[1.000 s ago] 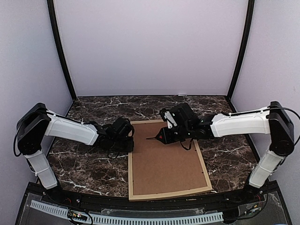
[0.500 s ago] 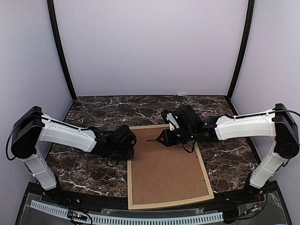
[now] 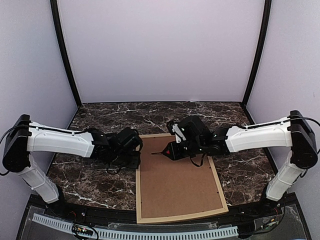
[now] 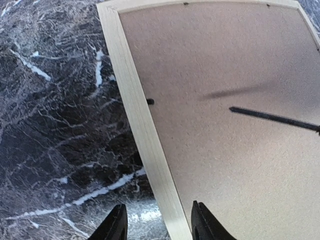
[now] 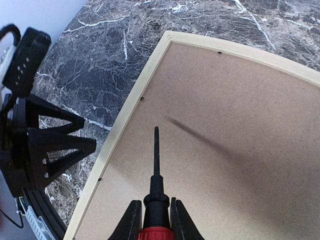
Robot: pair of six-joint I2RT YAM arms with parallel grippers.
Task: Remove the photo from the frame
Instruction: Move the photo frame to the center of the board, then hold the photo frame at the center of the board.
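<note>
Top external view: the frame [image 3: 138,195] lies back-up on the dark marbled worktop [image 3: 100,120] between the two arms, and a brown backing board [image 3: 177,180] fills its opening. The photo is hidden beneath that board, if it is there at all. The left pincer [image 4: 160,222] straddles the frame's left rail, fingers apart and gripping nothing. A small black tab [image 4: 150,101] sits at the rail's inner edge. The right pincer [image 5: 156,220] is clamped on a red-handled screwdriver [image 5: 155,165] whose shaft points over the board; whether the tip touches it cannot be made out.
</note>
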